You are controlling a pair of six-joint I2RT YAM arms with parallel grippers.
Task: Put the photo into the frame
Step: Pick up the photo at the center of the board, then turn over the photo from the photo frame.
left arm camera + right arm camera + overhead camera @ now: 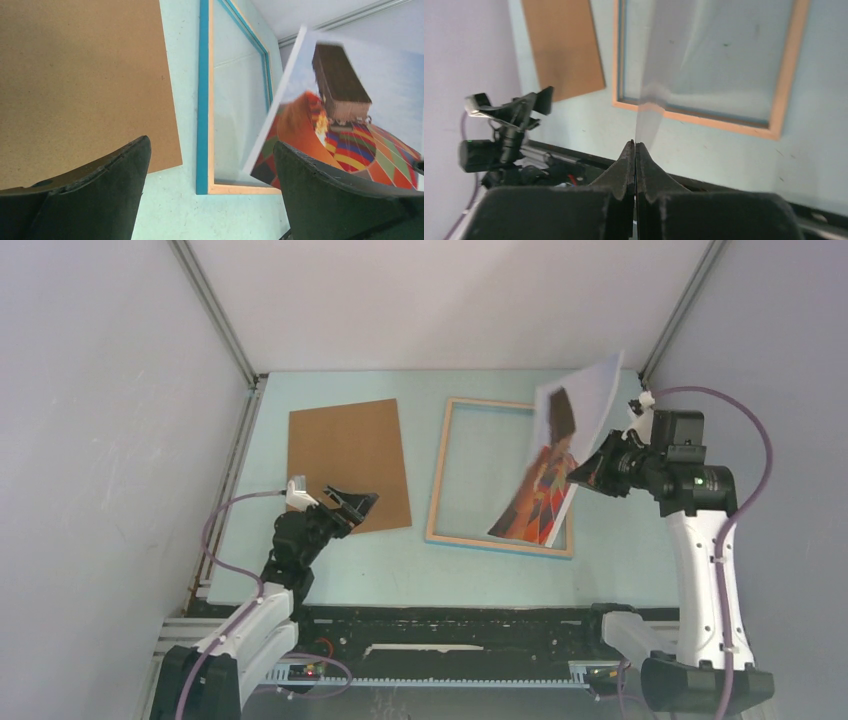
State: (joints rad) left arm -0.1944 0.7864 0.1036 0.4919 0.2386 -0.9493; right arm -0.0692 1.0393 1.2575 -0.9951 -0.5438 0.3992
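Right fingers [623, 167] pinch photo [560, 455] by its edge above frame [438, 480]; left fingers [100, 190] wide.

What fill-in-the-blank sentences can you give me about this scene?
The right gripper holds the ____ over the frame.
The left gripper has its jaws ____.
In the top view, the board lies ____ of the frame.
Missing: photo, open, left.

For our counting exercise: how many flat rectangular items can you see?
3: board flat at left; frame flat beside it; photo tilted over the frame's right side, pinched by the right gripper. None seem hidden.
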